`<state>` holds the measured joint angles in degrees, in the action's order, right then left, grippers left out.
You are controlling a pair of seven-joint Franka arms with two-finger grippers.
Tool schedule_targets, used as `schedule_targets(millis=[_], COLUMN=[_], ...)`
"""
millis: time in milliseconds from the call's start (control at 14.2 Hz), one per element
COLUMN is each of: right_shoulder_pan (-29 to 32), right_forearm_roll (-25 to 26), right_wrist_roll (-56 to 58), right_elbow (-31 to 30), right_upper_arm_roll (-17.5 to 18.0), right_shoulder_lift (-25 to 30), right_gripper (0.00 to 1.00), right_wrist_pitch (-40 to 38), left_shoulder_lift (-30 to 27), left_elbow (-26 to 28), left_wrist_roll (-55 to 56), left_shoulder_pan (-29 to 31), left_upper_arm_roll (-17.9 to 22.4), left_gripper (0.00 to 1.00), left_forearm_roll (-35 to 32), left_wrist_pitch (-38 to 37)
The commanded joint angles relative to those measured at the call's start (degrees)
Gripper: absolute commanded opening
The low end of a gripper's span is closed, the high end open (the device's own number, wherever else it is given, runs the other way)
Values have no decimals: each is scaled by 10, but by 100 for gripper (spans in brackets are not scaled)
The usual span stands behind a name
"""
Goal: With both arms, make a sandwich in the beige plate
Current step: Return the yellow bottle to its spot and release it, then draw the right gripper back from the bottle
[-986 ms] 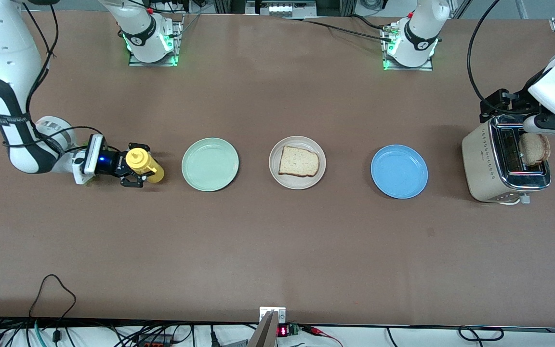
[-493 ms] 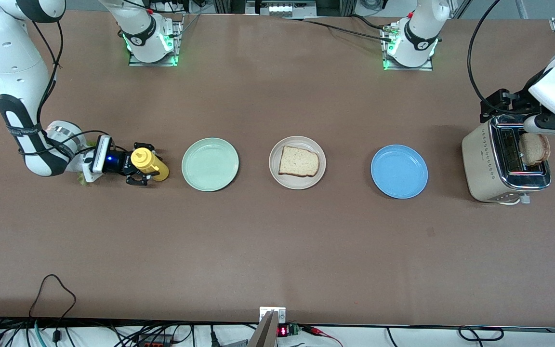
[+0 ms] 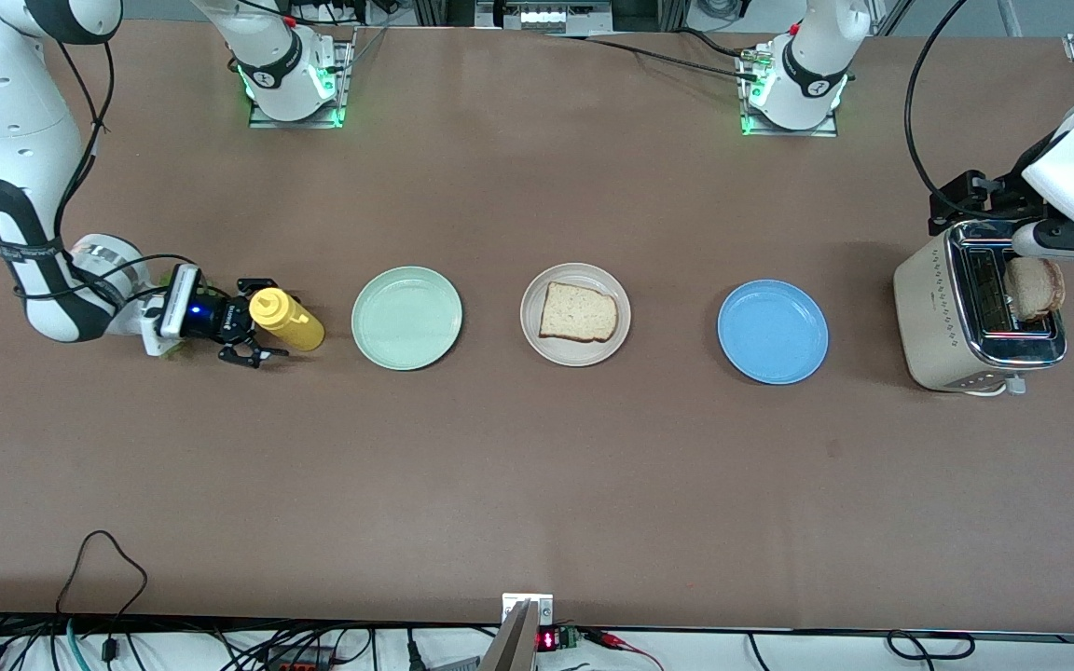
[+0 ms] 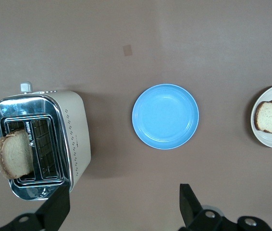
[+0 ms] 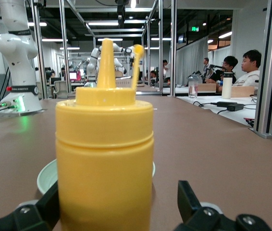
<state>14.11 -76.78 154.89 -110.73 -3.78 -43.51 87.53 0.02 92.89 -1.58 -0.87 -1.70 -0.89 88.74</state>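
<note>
Sandwich: so far one bread slice (image 3: 578, 312) lying flat on the beige plate (image 3: 531, 328), mid-desk between the mint-green plate (image 3: 406, 318) and the blue plate (image 3: 772, 332).
Toaster (image 3: 975, 317): at the left arm's end of the desk, a second slice (image 3: 1036, 287) standing up out of one slot.
Left gripper (image 4: 121, 209): hangs over the toaster, jaws spread, holding nothing.
Right gripper (image 3: 255, 335): low at the right arm's end of the desk, jaws spread either side of an upright yellow squeeze bottle (image 3: 286, 320).
</note>
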Motion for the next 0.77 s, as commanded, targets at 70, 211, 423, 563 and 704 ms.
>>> schedule_targets(millis=[70, 211, 423, 563, 704], right_shoulder_pan=[8, 7, 4, 0, 0], right_forearm_roll=[55, 81, 133, 180, 226], right_wrist_roll=[-17, -27, -71, -146, -236], right_elbow=[8, 8, 8, 10, 17], right_upper_arm_roll=[-34, -60, -97, -116, -127], right_shoulder_lift=[19, 32, 65, 96, 135], right_gripper=[100, 100, 100, 100, 100], right_wrist_pitch=[-12, -13, -12, -7, 12], left_shoulder_lift=[6, 6, 6, 6, 6], left_elbow=[-14, -14, -15, -15, -15], left_wrist_roll=[-11, -11, -12, -12, -12], left_shoulder_pan=[3, 3, 3, 3, 3], left_upper_arm_roll=[1, 1, 1, 1, 1], left_gripper=[100, 100, 100, 100, 100], left_forearm_roll=[5, 5, 5, 5, 5], left_wrist_pitch=[-13, -13, -13, -13, -14])
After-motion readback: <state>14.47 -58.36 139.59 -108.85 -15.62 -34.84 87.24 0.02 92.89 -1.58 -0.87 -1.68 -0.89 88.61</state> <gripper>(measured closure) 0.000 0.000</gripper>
